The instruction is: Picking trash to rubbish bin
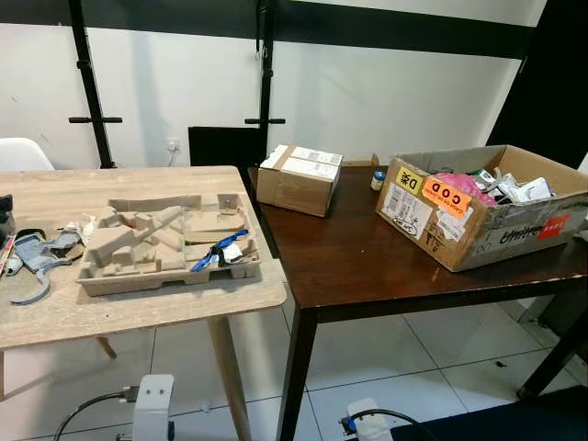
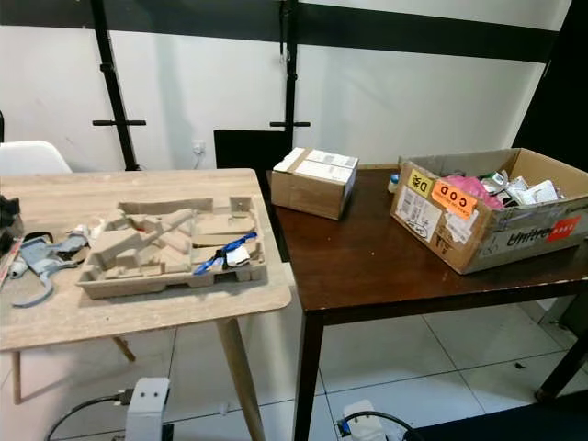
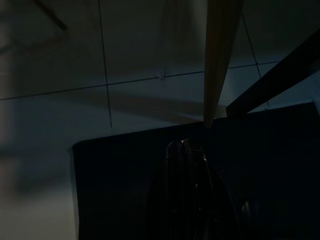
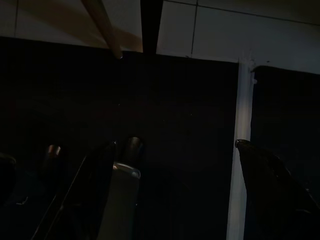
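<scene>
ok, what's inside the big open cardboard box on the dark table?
The open cardboard box holds a pile of trash: pink plastic and white packaging on top. Whatever lies beneath that top layer is covered.

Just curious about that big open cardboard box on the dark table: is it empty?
No, the open cardboard box on the dark table holds a heap of packets and something pink.

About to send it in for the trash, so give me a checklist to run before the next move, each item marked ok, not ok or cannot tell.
1. Trash in sight: ok, a moulded cardboard tray with scraps lies on the light wooden table.
2. Bin in sight: cannot tell; an open cardboard box of rubbish stands on the dark table.
3. Left gripper ready: not ok, fingers together, hanging low over the floor.
4. Right gripper ready: ok, fingers apart, holding nothing.
5. Small closed box out of the way: ok.
</scene>
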Controlling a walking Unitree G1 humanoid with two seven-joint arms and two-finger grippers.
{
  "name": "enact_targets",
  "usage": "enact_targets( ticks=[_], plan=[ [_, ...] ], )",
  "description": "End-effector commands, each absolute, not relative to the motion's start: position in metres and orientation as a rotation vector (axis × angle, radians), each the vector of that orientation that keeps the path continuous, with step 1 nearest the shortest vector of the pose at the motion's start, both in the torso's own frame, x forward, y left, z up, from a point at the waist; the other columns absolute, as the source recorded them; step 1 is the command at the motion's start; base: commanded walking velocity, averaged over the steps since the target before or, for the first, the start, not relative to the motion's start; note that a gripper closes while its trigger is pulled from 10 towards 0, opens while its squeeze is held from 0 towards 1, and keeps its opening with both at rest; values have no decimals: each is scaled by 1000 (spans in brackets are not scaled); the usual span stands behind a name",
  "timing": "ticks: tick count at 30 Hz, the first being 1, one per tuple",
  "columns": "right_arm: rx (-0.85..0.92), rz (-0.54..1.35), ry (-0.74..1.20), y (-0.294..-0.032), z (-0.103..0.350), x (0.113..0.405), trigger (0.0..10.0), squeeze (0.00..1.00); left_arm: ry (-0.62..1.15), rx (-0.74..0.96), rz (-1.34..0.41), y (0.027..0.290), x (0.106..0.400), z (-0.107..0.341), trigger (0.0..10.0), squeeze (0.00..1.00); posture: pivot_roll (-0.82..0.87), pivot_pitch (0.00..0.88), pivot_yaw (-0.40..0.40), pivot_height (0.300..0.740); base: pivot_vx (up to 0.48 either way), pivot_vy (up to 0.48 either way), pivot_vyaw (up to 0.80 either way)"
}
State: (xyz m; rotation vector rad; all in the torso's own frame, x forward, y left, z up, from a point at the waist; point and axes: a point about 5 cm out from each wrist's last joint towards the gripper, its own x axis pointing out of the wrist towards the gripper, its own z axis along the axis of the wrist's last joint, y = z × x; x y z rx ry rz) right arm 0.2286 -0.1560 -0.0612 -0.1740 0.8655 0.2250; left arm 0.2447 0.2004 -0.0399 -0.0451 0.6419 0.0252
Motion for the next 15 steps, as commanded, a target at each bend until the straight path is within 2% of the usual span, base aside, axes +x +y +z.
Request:
enact_targets(
  ticks=[1, 15],
  plan=[
    [-159, 215, 856, -155, -61, 229, 10000, 0, 651, -76, 37, 198, 244, -41, 10000, 0, 49, 0, -53, 740, 289, 0, 0],
    [-154, 225, 851, -151, -60, 231, 10000, 0, 640, -92, 40, 198, 245, -40, 10000, 0, 58, 0, -55, 740, 297, 0, 0]
  ],
)
